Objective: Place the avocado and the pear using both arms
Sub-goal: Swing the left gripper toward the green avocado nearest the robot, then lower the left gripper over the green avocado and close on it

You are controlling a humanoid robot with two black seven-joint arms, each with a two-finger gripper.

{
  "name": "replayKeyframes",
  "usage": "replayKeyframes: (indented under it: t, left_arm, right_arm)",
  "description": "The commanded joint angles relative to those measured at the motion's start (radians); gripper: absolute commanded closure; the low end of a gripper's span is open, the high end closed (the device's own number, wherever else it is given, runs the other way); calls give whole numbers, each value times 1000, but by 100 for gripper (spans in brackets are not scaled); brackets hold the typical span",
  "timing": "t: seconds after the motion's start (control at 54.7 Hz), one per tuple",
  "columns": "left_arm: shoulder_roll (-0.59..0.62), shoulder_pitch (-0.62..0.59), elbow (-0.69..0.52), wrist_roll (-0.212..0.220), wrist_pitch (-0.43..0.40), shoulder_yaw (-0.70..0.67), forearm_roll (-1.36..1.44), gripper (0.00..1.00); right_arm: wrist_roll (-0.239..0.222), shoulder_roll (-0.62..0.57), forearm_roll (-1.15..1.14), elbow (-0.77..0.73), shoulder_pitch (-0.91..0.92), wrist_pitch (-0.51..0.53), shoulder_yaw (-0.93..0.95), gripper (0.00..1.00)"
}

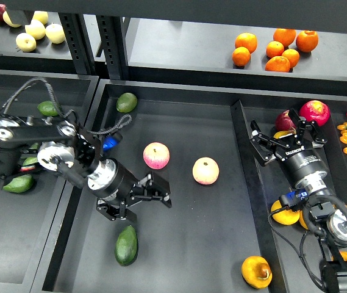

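Observation:
The dark green avocado [126, 245] lies in the middle tray [179, 122] near its front left. My left gripper [138, 206] is open and empty, just above and behind the avocado, not touching it. The golden yellow-orange pear [256, 271] with a red-brown blotch lies at the front right of the same tray. My right gripper [285, 137] is open over the right tray, far behind the pear. Its fingers straddle a yellow fruit [280, 133] that is mostly hidden.
Two pink-and-yellow apples [156, 155] [205, 170] lie mid-tray, and a rounder avocado [126, 102] at its back left. Paler avocados [19, 183] are in the left tray. A dark red fruit [286, 119], a red fruit [314, 112] and yellow fruit [281, 212] are in the right tray. Oranges [275, 49] sit on the shelf.

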Motion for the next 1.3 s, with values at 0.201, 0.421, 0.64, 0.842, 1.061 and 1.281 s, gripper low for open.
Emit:
replayKeyframes:
  t: [0.201, 0.421, 0.64, 0.842, 1.061, 1.281]
  left_arm:
    - [-147, -88, 91, 0, 0, 204, 11, 0]
    - [-226, -106, 123, 0, 0, 294, 26, 1]
    - [-287, -90, 181, 0, 0, 335, 31, 1]
    - [-327, -62, 273, 0, 0, 359, 35, 1]
    - [-336, -19, 305, 0, 0, 365, 66, 1]
    - [-350, 13, 348, 0, 0, 365, 69, 1]
  right_arm:
    - [-3, 0, 2, -10, 11, 0, -2, 0]
    - [-5, 0, 2, -10, 9, 1, 0, 0]
    - [-6, 0, 3, -8, 5, 3, 0, 0]
    - [-6, 0, 3, -8, 0, 5, -2, 0]
    - [-6, 0, 3, -8, -1, 5, 0, 0]
    - [-6, 0, 3, -8, -4, 6, -2, 0]
